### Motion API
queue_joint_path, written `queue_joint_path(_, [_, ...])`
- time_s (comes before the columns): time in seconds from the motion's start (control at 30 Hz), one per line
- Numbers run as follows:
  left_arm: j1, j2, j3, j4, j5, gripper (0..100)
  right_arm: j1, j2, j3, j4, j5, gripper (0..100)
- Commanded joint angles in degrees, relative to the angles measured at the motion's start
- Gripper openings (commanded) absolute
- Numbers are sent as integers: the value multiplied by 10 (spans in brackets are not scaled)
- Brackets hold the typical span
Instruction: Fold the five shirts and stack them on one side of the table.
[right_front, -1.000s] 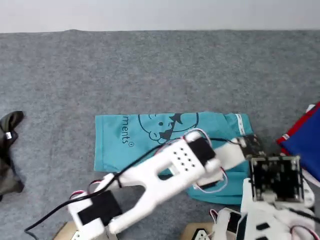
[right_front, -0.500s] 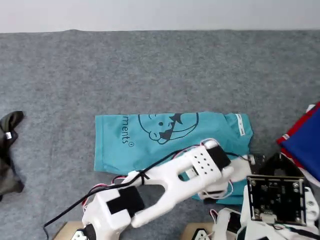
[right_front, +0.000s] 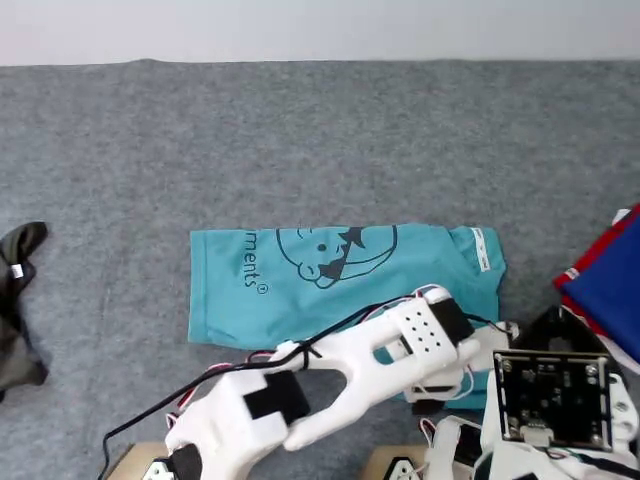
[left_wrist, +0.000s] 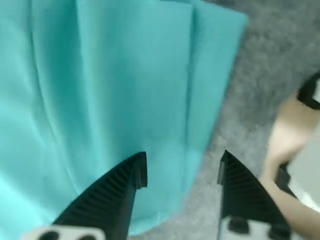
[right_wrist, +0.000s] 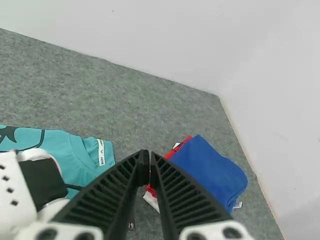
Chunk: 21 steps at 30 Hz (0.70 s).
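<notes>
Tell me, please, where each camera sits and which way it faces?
High view: fixed above the table, looking down on the teal shirt, dark shirt and blue shirt; both arms show, left arm over the teal shirt.
Left wrist view: on the left arm, looking down at the teal shirt's edge; open jaws show.
Right wrist view: on the right arm, looking across the table to the wall; shut jaws and left arm show.
Shared: teal shirt in all three; blue shirt in high and right wrist views.
</notes>
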Motion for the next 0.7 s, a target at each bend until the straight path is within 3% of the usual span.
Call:
queue_joint_path(0.0, [-3, 20, -67, 14, -5, 239, 2, 0, -11, 21, -6, 14])
queue_joint_path(0.23, [-5, 105, -183, 84, -6, 233, 2, 0, 10, 20, -4, 13])
queue_joint_path(0.67, [-6, 144, -315, 157, -35, 69, 2, 0, 11, 16, -4, 13])
